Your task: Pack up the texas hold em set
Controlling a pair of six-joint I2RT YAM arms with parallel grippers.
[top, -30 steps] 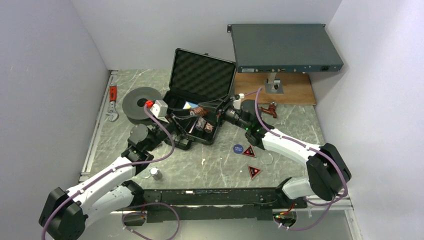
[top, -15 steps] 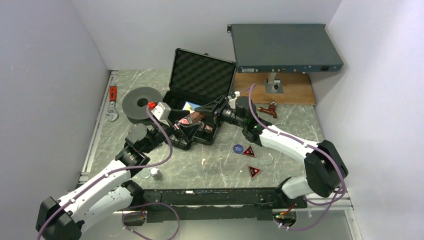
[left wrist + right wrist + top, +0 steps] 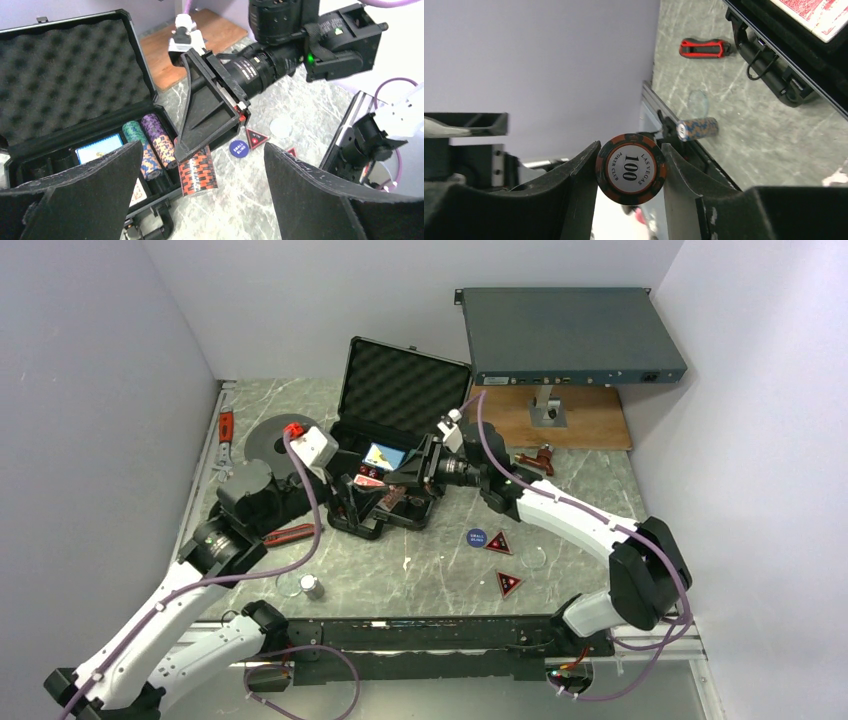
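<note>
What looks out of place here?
A blue-orange chip stack stands upright by the front rail, apart from the briefcase. The Small Blind button and triangular markers sit loose outside it too. Right tool grips the red-black 100 chip stack.

Black briefcase lies open — chip stacks, decks inside; orange-black stack gripped nearby.

Black case, lid raised, at the far middle of the surface. Right claw holds a red-black chip stack over its near rim, left claw just beside. Blue button lies between case and near edge.
</note>
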